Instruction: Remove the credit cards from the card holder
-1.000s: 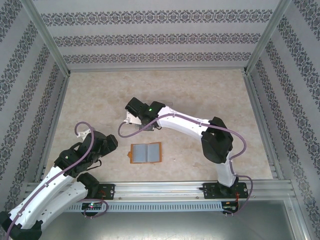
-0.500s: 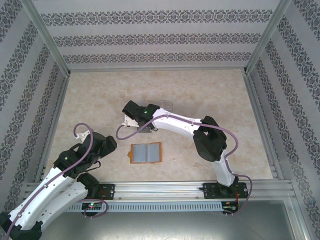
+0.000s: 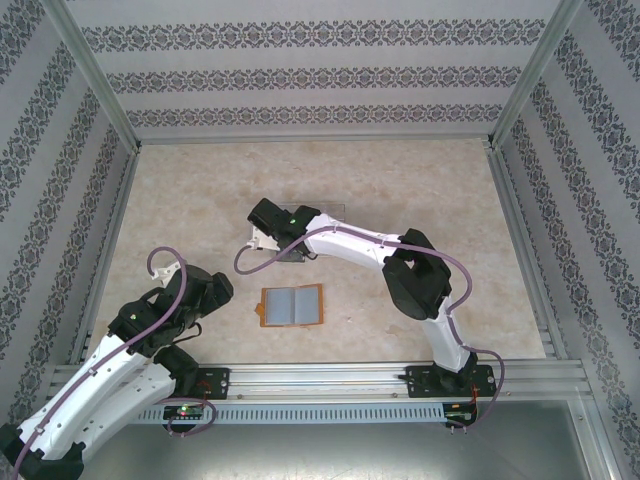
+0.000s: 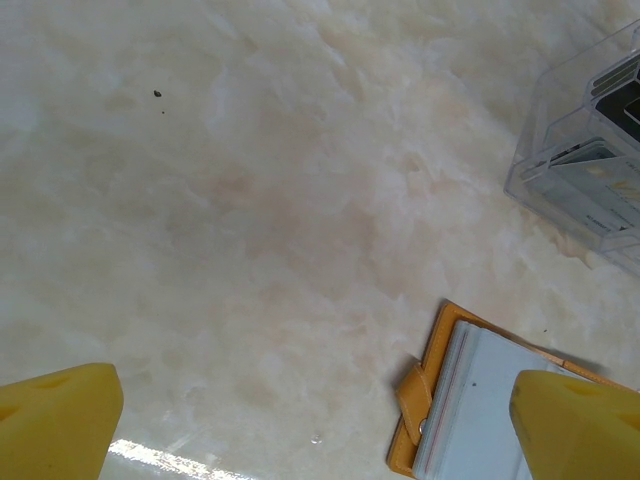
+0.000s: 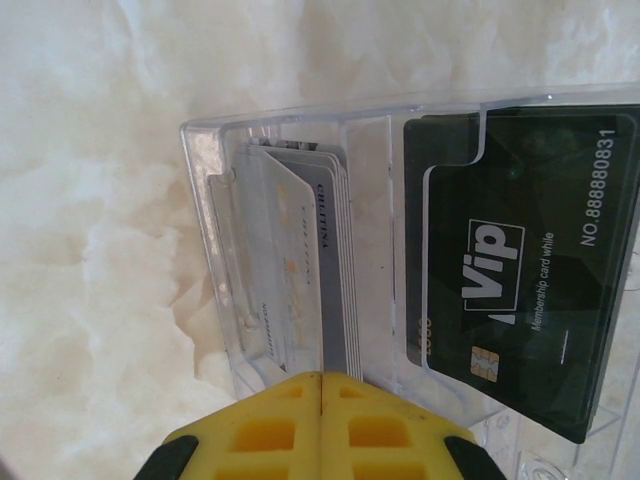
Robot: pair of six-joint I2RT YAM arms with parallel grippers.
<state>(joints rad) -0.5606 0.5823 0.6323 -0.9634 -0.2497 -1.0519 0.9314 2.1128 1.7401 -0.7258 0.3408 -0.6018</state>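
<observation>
The card holder (image 3: 291, 306) lies open on the table, orange-tan with grey-blue sleeves; its clasp edge (image 4: 470, 400) faces my left gripper. My left gripper (image 3: 213, 291) hovers just left of it, open and holding nothing (image 4: 318, 425). My right gripper (image 3: 265, 238) is over the clear tray (image 3: 327, 209), its yellow tips pressed together (image 5: 320, 385). Several grey credit cards (image 5: 325, 250) stand on edge in the tray's left compartment and reach up to those tips. I cannot tell whether one is pinched. A black Vip card (image 5: 520, 260) lies in the right compartment.
The clear plastic tray (image 5: 200, 190) stands beyond the card holder, also at the upper right of the left wrist view (image 4: 585, 170). Patterned walls and metal posts fence the marble table on three sides. A metal rail (image 3: 320, 378) runs along the near edge.
My right arm has folded its elbow inward and carried its gripper slightly left over the tray. The left arm and the card holder have not moved.
</observation>
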